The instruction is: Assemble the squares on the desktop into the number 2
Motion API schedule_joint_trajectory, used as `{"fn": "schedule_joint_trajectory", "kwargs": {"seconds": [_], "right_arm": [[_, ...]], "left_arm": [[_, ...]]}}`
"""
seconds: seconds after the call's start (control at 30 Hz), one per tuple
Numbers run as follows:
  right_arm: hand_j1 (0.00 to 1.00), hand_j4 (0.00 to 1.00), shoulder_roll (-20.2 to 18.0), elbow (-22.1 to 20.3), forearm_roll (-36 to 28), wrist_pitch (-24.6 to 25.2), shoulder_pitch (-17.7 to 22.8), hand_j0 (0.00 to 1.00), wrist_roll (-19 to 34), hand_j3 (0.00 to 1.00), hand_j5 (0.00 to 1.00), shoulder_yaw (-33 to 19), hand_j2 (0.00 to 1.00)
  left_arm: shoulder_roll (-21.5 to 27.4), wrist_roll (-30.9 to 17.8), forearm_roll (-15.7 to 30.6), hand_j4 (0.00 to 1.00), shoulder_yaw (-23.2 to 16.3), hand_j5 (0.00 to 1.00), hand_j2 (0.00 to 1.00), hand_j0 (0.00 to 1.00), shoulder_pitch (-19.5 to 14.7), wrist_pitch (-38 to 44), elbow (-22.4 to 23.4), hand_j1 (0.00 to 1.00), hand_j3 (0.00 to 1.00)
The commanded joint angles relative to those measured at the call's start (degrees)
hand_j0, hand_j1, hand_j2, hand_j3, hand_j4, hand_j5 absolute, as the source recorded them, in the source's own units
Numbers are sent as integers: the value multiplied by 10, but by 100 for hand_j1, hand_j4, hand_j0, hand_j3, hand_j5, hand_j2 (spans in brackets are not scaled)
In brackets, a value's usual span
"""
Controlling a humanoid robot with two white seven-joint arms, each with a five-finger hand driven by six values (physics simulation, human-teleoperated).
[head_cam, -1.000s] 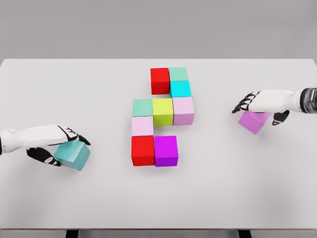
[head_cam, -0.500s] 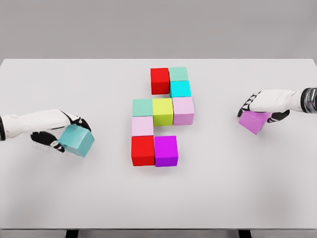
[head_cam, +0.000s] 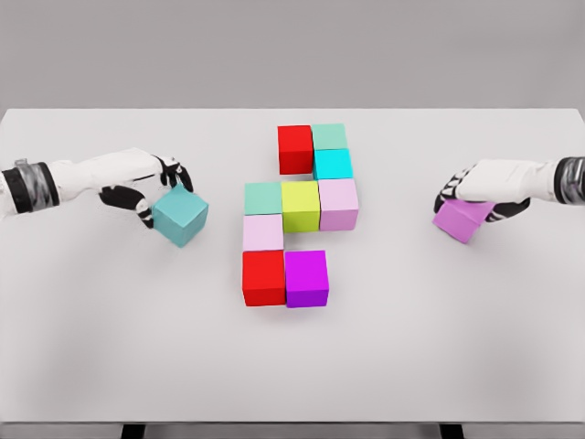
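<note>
Two hands each gripped a block. Your left hand [head_cam: 151,183] clasped the teal block [head_cam: 180,216], tilted just below its fingers. Your right hand [head_cam: 475,186] closed over the violet block [head_cam: 460,219] beneath it. Between both hands, well apart from each, nine blocks [head_cam: 300,206] sat touching on the table [head_cam: 110,347].
</note>
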Motion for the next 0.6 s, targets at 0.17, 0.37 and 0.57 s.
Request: {"fn": "schedule_joint_trajectory", "kwargs": {"seconds": [0.17, 0.37, 0.57], "right_arm": [[64, 64, -15, -60, -30, 1, 2, 64, 0, 64, 64, -2, 64], [64, 64, -38, -138, -31, 1, 4, 64, 0, 64, 64, -1, 64], [64, 64, -40, -205, -31, 1, 13, 64, 0, 64, 64, 5, 64]], "left_arm": [[-81, 2, 6, 41, 7, 41, 41, 41, -28, 2, 113, 41, 41], [-166, 1, 3, 40, 7, 40, 40, 40, -100, 2, 241, 40, 40], [-207, 2, -1, 50, 8, 50, 50, 50, -128, 2, 299, 50, 50]]}}
